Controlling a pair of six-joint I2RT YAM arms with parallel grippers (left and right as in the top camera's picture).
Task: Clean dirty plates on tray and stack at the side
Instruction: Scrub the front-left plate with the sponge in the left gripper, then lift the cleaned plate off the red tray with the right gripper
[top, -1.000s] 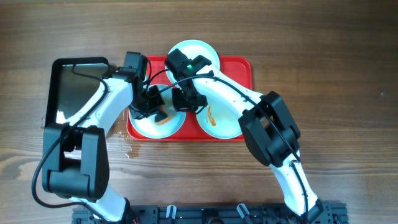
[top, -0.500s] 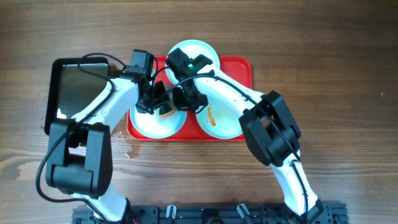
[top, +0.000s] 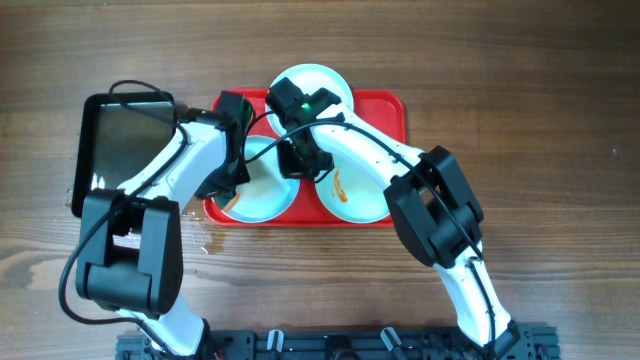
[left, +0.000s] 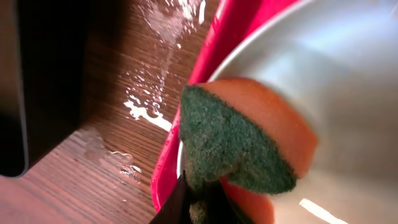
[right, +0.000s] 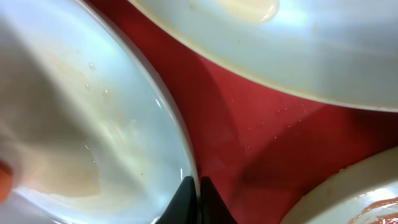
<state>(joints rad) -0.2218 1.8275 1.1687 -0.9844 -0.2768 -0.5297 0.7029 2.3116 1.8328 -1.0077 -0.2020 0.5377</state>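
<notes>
Three pale plates lie on the red tray (top: 388, 112). My left gripper (top: 228, 188) is shut on an orange sponge with a green scouring face (left: 249, 137), pressed at the left rim of the near-left plate (top: 265, 197). My right gripper (top: 300, 166) is shut on that plate's right rim, its jaws (right: 194, 190) pinching the edge over the tray floor (right: 249, 112). The near-right plate (top: 368, 198) carries an orange-red smear. The far plate (top: 315, 80) overhangs the tray's back rim.
A black shiny pan (top: 120, 140) sits left of the tray, close to my left arm. Water droplets (top: 210, 238) lie on the wooden table by the tray's near-left corner, and wet patches (left: 146, 109) show between pan and tray.
My left gripper has swept the sponge from the middle of the near-left plate out to its left rim. The right gripper has kept its pinch on the plate's rim.
</notes>
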